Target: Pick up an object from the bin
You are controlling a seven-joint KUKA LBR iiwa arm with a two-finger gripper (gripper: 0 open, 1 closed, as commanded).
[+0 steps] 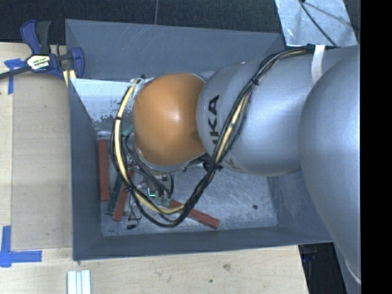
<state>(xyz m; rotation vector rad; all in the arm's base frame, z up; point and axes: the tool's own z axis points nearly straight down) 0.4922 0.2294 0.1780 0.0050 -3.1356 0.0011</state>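
— Grey metal bin [184,48]; has anything been picked yet?
— I judge not; the end effector [150,192] sits low at the frame's lower left, beneath the orange cover [165,118]; open or closed, I cannot tell.
— What lies nearest?
— The left reddish-brown stick [103,170] beside it; the slanting reddish-brown stick [202,217] lower right; gripping and lifting remain.

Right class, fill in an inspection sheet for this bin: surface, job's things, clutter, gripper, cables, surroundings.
Surface: grey metal bin, floor speckled.
Job's things: reddish-brown stick along the left wall; another stick near the front; green piece by the left one.
Clutter: dark specks in the far-left corner.
Gripper: gripper low over the bin's left side, under the orange cover.
Cables: black and yellow cables along the arm, looping under the wrist.
Surroundings: blue clamp and blue tape on the wooden table at left.
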